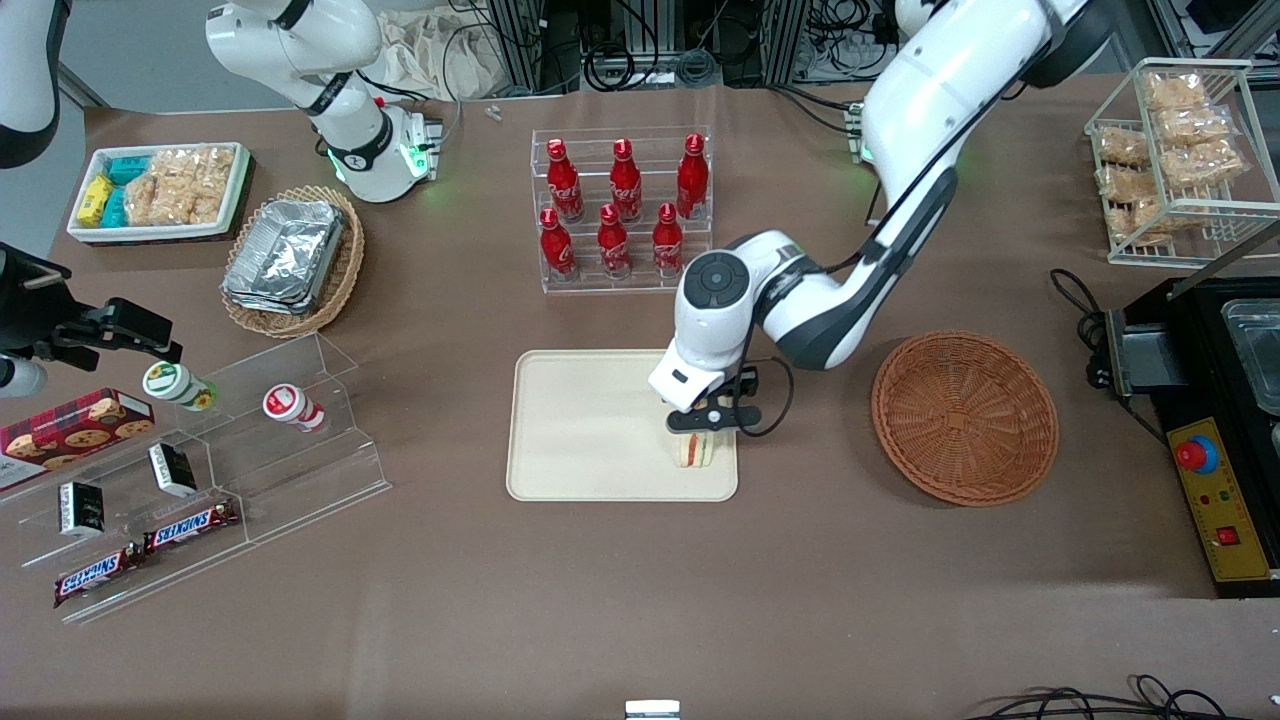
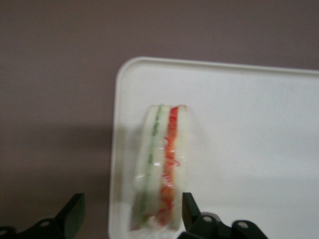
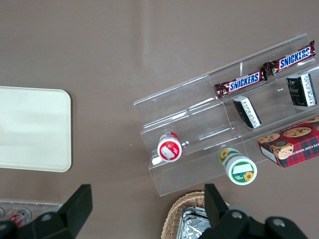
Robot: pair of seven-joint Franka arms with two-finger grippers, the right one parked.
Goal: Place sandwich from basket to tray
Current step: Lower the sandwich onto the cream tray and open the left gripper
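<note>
The sandwich (image 1: 696, 450) stands on its edge on the tray (image 1: 580, 430), close to the tray corner that lies nearest the basket (image 1: 964, 417) and toward the front camera. The pincer (image 1: 706, 424) hangs just above it, and in the wrist view its two dark fingers (image 2: 74, 211) stand wide apart, one on either side of the sandwich (image 2: 162, 167), neither of them pressing the bread. The red and green filling stripes run along the cut edge facing up at the wrist camera. The tray (image 2: 239, 124) itself sits near the middle of the brown counter (image 1: 640, 600). The round reddish-brown basket rests beside the tray, toward the working arm's end of the counter, well apart from the sandwich. Farther from the front camera than the tray, a clear rack holds red bottles (image 1: 620, 205) in two rows.
</note>
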